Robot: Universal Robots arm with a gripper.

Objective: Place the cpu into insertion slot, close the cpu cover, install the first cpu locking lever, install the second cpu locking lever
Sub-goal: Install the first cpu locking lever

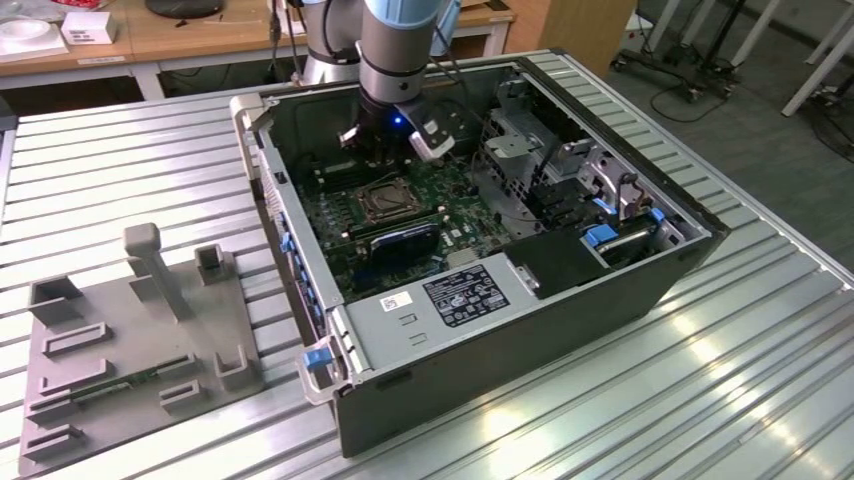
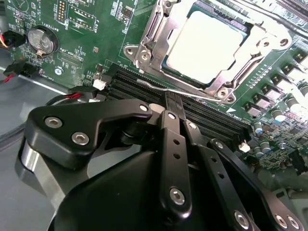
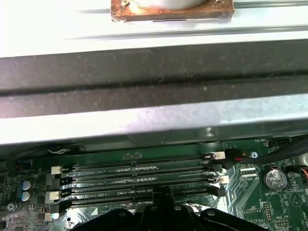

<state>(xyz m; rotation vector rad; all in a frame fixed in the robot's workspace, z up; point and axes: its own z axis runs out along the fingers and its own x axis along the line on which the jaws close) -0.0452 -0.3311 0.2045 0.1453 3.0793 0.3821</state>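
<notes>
In the exterior view, we see the grey robot arm reaching down into the open black computer case on the slatted metal table. Its black two-fingered gripper hangs low over the green motherboard, just beside the small square, silver-framed insertion slot. On the exterior view's left sits a grey moulded fixture tray, well apart from the case.

Over to the second wrist view, and the pale silvery square cpu is lying in the socket. The thin silvery cut-out cpu cover lies flat around it. The black fingers are drawn tight together, their tips right at a thin silvery wire lever. That lever runs along the socket's edge, beside the long black memory slots. The wire is not nipped between the fingers. A round silver coin battery sits further off on the board.

Now the first wrist view, where we find the fingertips poised over those memory slots. The coin battery is near one end of them, and the case's grey metal wall stands beyond.
</notes>
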